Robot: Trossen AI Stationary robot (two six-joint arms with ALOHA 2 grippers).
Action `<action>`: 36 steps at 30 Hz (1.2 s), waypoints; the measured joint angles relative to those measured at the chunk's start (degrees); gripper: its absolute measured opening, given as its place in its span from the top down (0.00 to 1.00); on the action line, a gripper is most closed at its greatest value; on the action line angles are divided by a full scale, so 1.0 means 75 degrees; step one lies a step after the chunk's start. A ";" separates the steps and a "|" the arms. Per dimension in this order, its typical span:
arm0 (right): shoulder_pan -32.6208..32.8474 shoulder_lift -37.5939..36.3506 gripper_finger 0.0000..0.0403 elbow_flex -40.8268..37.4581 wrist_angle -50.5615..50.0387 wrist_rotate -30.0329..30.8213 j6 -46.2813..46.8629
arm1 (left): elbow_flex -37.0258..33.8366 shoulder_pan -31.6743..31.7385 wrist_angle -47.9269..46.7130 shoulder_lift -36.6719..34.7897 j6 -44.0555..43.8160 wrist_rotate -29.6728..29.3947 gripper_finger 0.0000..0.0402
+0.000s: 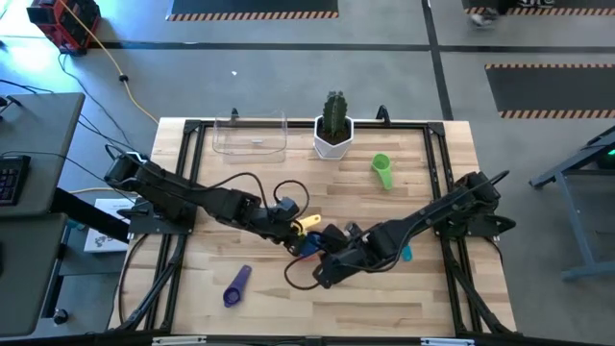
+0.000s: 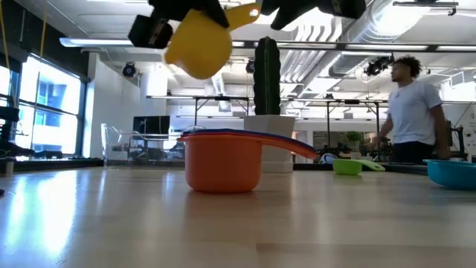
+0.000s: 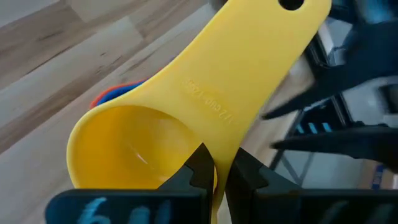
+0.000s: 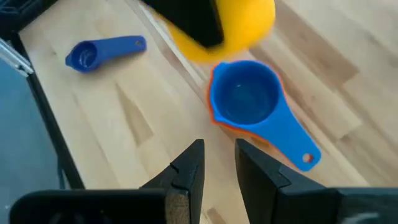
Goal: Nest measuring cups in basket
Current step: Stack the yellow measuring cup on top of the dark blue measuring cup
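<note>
Taking the white pot with the cactus (image 1: pixel 333 130) at the counter's (image 1: pixel 423 288) far edge as the landmark, the clear basket (image 1: pixel 250 135) stands just to its left, hard against that same far edge, with bare wood in front of it.

Well toward the near edge and left of the pot, a purple measuring cup (image 1: pixel 236 286) lies alone with open counter on all sides.

Nearer the pot's line, about mid-counter, the left claw (image 1: pixel 302 229) is clamped on the rim of a yellow measuring cup (image 3: pixel 186 118), its fingers (image 3: pixel 200 169) pinched tight on the bowl's edge. The low view shows that cup lifted clear of the counter, tilted, hanging above a stack: a blue measuring cup (image 4: pixel 252 99) nested in an orange measuring cup (image 2: pixel 223 165), which rests on the wood in front of the pot.

Just right of the stack, the right claw (image 1: pixel 325 272) hovers over the wood on the stack's near side. Its jaws stand slightly apart with nothing between them, pointing down at bare planks beside the blue handle.

Right of the pot and close to it, a green measuring cup (image 1: pixel 383 171) lies on its own, free space around it. Farther toward the near edge, a teal measuring cup (image 1: pixel 406 253) shows partly under the right arm.

Beyond the counter's far edge a person (image 2: pixel 411 112) stands in the room.
</note>
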 joint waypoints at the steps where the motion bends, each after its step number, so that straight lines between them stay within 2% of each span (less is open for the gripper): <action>1: 0.0025 0.0003 0.80 0.0098 -0.0104 0.0044 -0.0029 | -0.0006 0.0000 -0.0020 0.0067 0.0002 -0.0016 0.96; 11: 0.0208 0.0003 0.80 0.0371 -0.0373 0.0455 -0.0122 | -0.0015 -0.0079 0.0325 0.1019 0.0009 -0.0013 0.96; 19: 0.0202 0.0006 0.80 0.0371 -0.0537 0.0464 -0.0081 | 0.0001 0.0044 0.0638 0.1256 0.0400 0.0042 0.96; 27: 0.0202 0.0006 0.80 0.0371 -0.0545 0.0464 -0.0081 | -0.0012 0.0197 0.0569 0.1598 0.0543 0.0658 0.96; 36: 0.0202 0.0006 0.80 0.0371 -0.0554 0.0467 -0.0084 | -0.0012 0.0239 0.0402 0.1604 0.1061 0.0648 0.96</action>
